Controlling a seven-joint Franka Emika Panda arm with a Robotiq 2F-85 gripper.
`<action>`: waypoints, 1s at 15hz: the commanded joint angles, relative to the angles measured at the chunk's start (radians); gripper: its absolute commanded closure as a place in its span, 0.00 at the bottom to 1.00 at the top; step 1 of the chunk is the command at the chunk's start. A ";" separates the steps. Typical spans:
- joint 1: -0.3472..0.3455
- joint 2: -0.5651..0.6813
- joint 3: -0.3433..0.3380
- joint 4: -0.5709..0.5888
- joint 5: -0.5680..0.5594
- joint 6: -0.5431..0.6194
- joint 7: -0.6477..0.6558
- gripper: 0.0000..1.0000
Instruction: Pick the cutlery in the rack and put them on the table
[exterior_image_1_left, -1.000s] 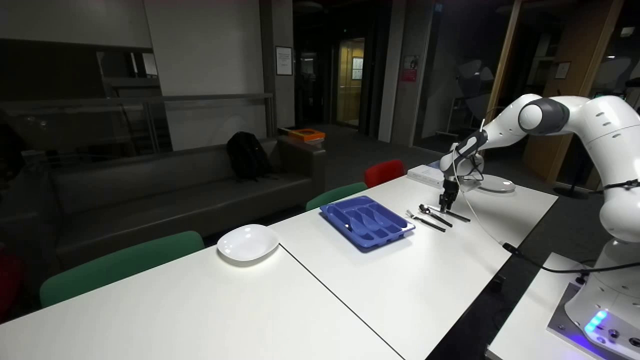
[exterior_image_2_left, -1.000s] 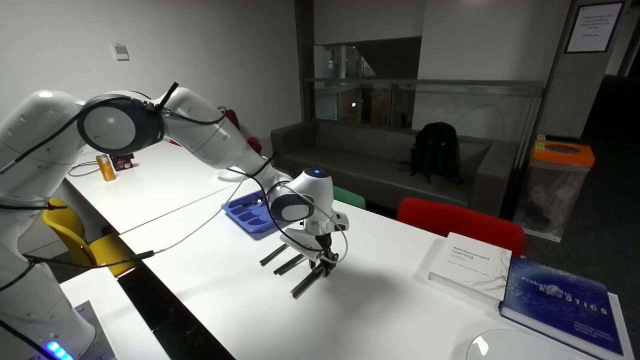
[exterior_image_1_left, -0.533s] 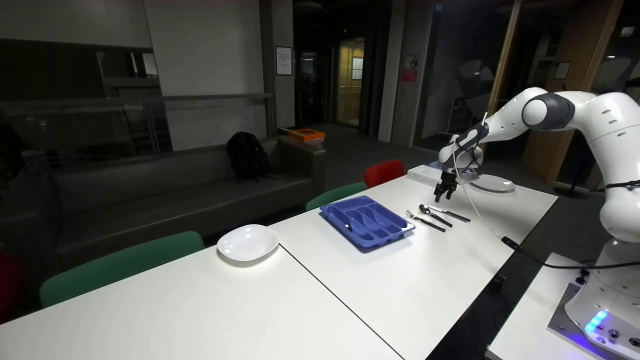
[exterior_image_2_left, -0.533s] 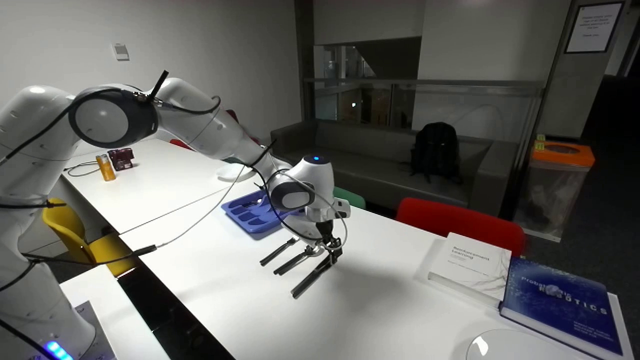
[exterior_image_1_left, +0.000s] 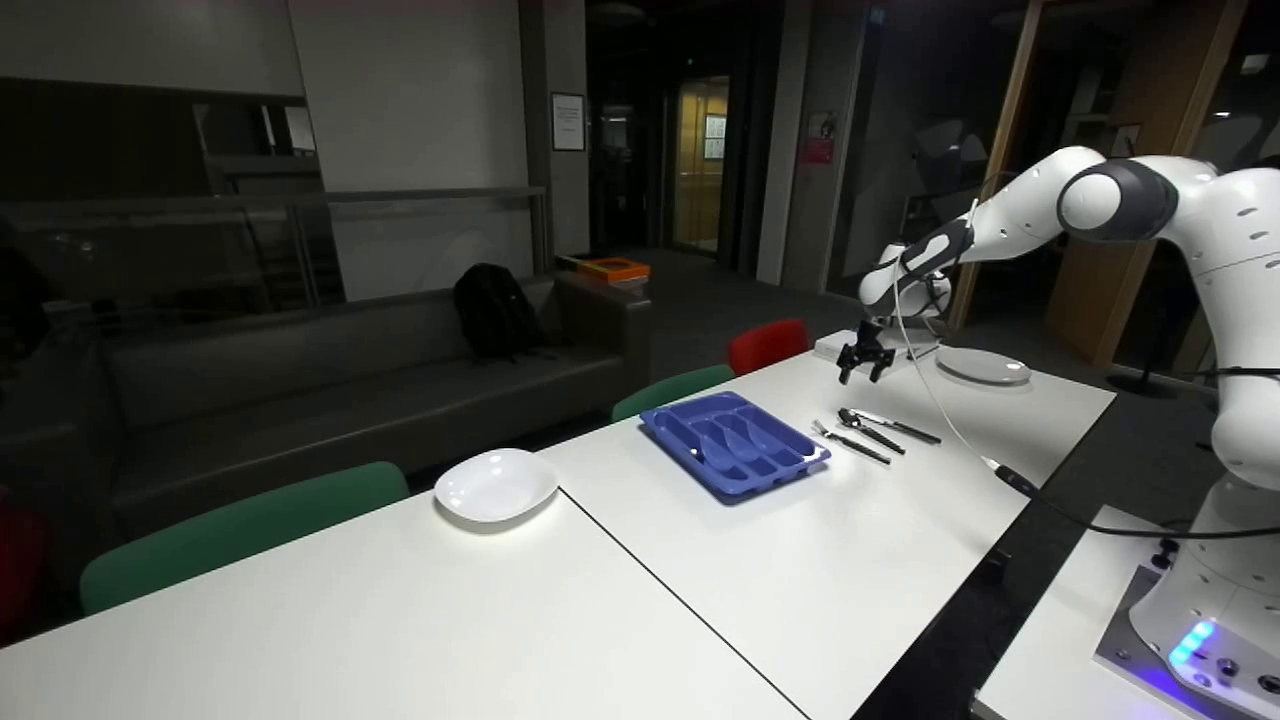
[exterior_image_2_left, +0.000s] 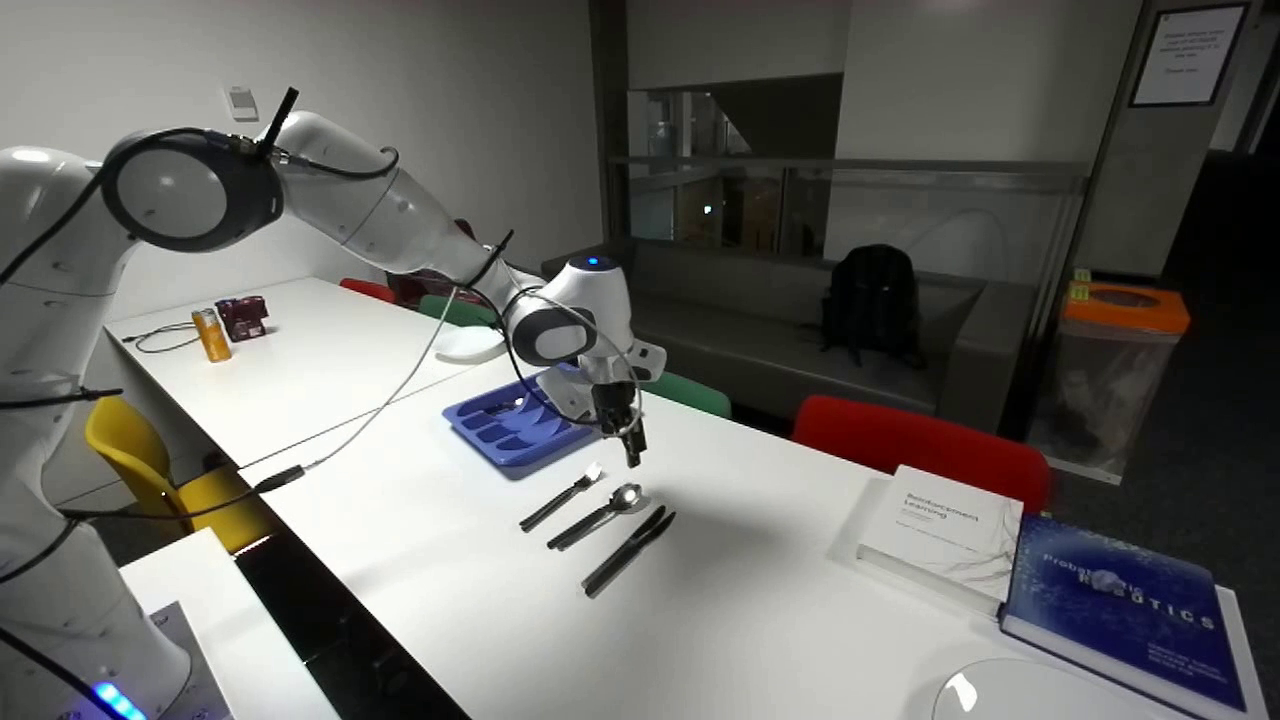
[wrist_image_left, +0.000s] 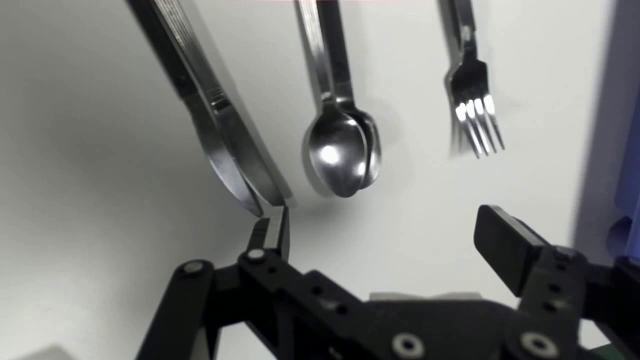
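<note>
1. Gripper (wrist_image_left: 383, 217): one, spread wide, nothing between its fingers; raised above the table (exterior_image_1_left: 850, 540), rack (exterior_image_1_left: 740, 440) to one side.
2. Laid out on the table: knives (wrist_image_left: 217, 100), two, close together; spoons (wrist_image_left: 337, 145), two, one overlapping the other; fork (wrist_image_left: 472, 90), one. Handles toward the near edge.
3. Utensil (exterior_image_2_left: 510, 405), in the rack: compartment on the seam (exterior_image_1_left: 650, 572) side; too small for me to identify, perhaps a second fork.
4. Step in hand, my judgement: fetch that utensil; laying-out otherwise looks done.
5. Approach: I should centre over its shaft, fingers across it, and narrow them partway before descending; this wide, they could strike the dividers.
6. Grip and lift: near mid-length, as a thin shaft may swivel; straight up past the rim before any sideways travel.
7. Placing: beside the fork, same direction, released low.
8. Edge, near: handle ends stand apart from it; I would not slide anything that way.
9. Edge, far: rack sits near it, green chair (exterior_image_1_left: 672, 390) beyond.
10. Room, tight: short strip between fork and rack; best entered from above.
11. Room, ample: open table between knives and books (exterior_image_2_left: 945, 525).
12. Cable (exterior_image_2_left: 280, 479): runs from near the gripper out past the near edge; height unclear to me; I should keep it off the rack's rim.
</note>
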 joint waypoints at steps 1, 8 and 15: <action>0.103 -0.092 -0.050 -0.099 -0.015 -0.016 0.170 0.00; 0.245 -0.190 -0.077 -0.188 -0.095 -0.029 0.316 0.00; 0.333 -0.256 -0.049 -0.221 -0.161 -0.043 0.354 0.00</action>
